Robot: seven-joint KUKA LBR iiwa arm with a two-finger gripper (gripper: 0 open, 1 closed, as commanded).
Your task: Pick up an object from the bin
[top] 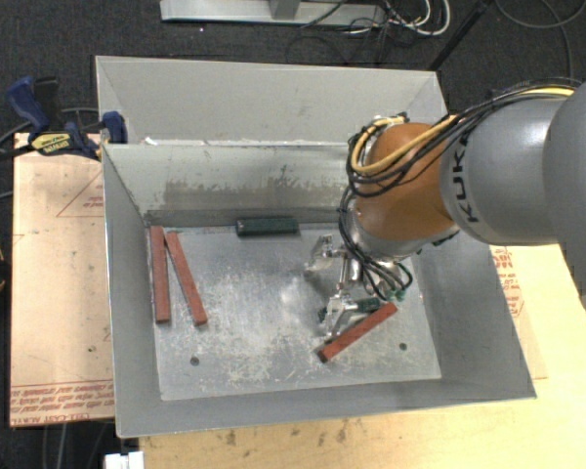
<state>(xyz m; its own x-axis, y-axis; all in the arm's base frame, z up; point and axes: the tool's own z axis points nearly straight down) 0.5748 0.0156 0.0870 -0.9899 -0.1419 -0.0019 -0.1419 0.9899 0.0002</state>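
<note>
Where the arm dips over the right side of the grey bin (273, 106), the gripper (330, 283) hangs spread open, grasping nothing; a reddish-brown stick (356, 332) lies slanted on the floor just beside it.

A red-brown stick (355, 334), thin and flat, lies slantwise on the bin (254, 345) floor, right of middle, its upper end just under the pincer (342, 301).
</note>
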